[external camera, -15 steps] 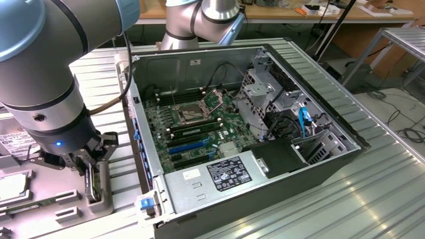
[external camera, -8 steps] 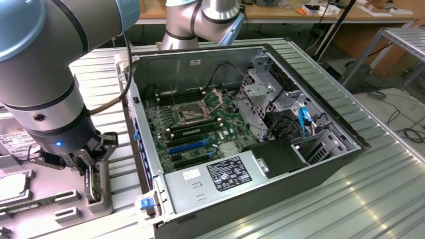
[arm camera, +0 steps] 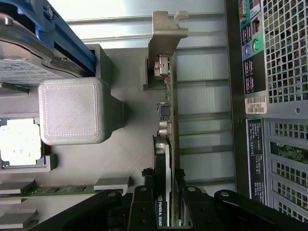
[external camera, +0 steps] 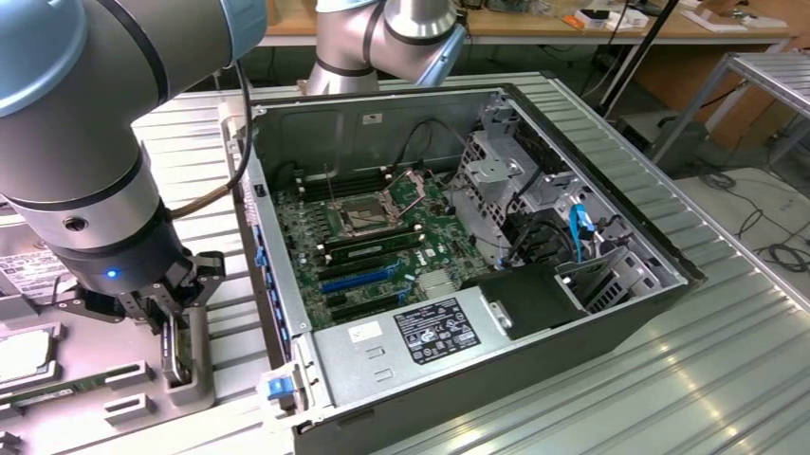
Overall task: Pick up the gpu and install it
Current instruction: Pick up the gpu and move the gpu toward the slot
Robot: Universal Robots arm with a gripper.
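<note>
A thick, smooth grey robot arm [external camera: 76, 123] with a glowing blue dot fills the exterior view's left and reaches down to the lower left of that frame. There its black gripper [external camera: 171, 332] sits over a matte grey plastic tray [arm camera: 130, 144]. In the wrist view the graphics card [arm camera: 169, 110] stands on its long edge in the tray and shows as a thin green strip with small chips. It has a black plastic cover on one face and a bent silver metal bracket [arm camera: 166, 31] at the far end, which rests against a small grey slotted holder. The two black fingers [arm camera: 146, 192] sit narrowly on either side of the card and are opening, letting go of it while it sits on the tray. Beside the card stands a rounded grey block [arm camera: 72, 110] with a fine ridged printed texture. Further off on the tray lie a silver hard drive [arm camera: 24, 67] in a blue frame, a square processor chip [arm camera: 19, 144] and a narrow green memory stick [arm camera: 53, 191]. The open computer case [external camera: 633, 313], made of dark sheet metal, lies on its side in the centre of the exterior view, just beside the tray. Inside are a green motherboard [external camera: 379, 237] and a boxy silver power supply [external camera: 405, 332] with a black label. Everything rests on a ribbed, shiny metal table [external camera: 708, 379].
</note>
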